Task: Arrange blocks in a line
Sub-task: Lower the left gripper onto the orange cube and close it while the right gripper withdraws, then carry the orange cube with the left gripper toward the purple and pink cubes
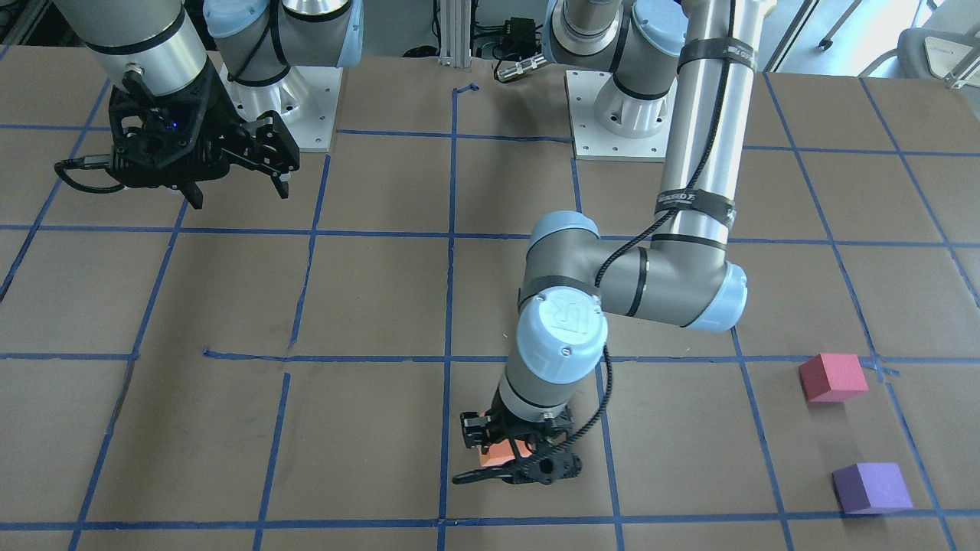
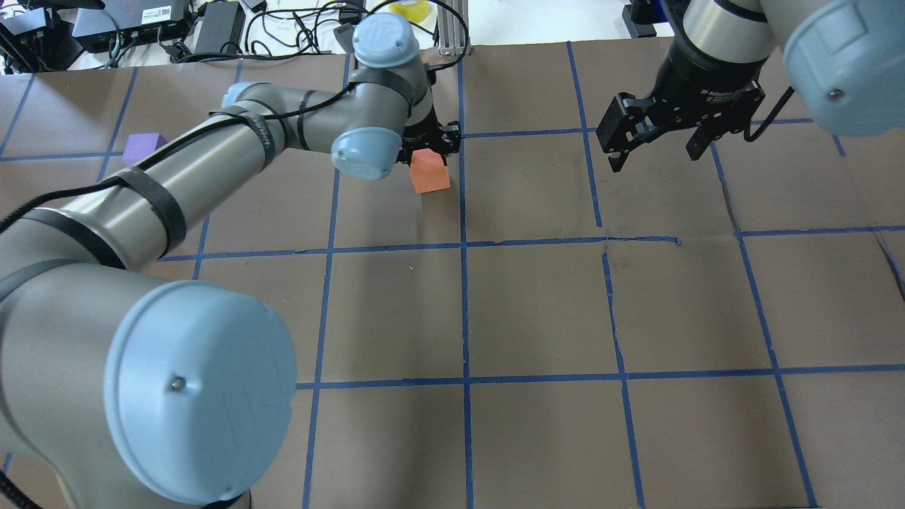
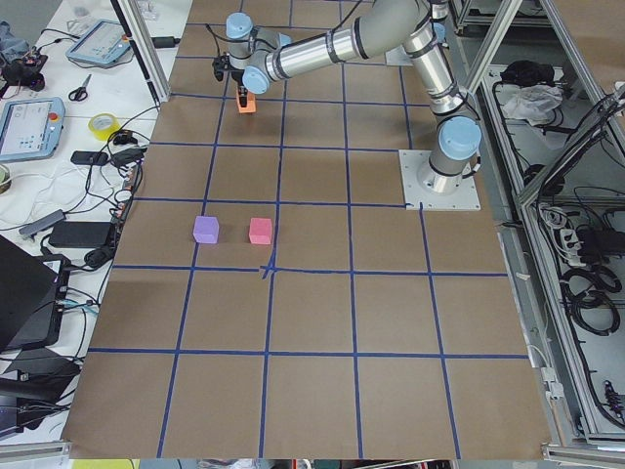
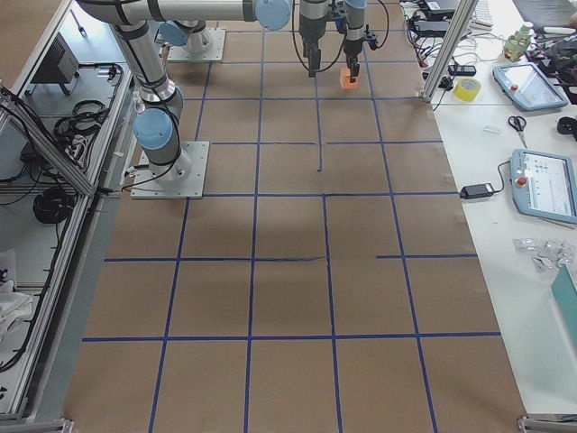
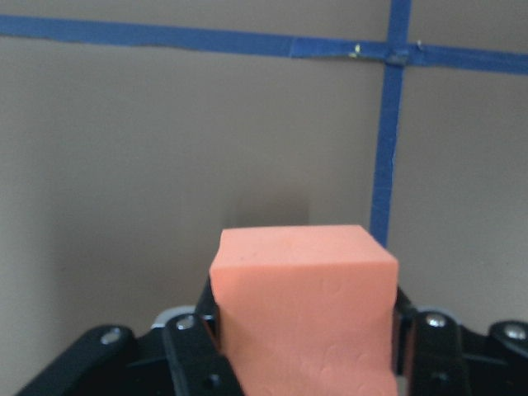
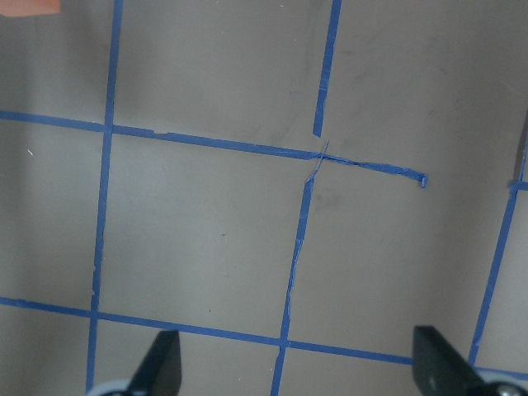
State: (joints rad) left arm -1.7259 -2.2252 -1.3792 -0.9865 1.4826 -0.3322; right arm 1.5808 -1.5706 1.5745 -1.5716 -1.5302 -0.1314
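My left gripper (image 1: 509, 459) is shut on the orange block (image 1: 498, 453) at the table's far middle, low over the paper; I cannot tell whether it touches the table. The left wrist view shows the orange block (image 5: 305, 297) gripped between both fingers (image 5: 194, 346). From overhead, the orange block (image 2: 430, 172) sits under the left gripper (image 2: 431, 150). The pinkish-red block (image 1: 833, 377) and the purple block (image 1: 871, 487) lie apart on the robot's left side. My right gripper (image 1: 233, 187) is open and empty, raised near its base (image 2: 654, 152).
Blue tape lines (image 2: 463, 244) grid the brown paper table. The arm bases (image 1: 620, 122) stand at the robot's edge. Cables and electronics (image 2: 212, 28) lie beyond the far edge. A side bench holds tablets and a tape roll (image 3: 101, 124).
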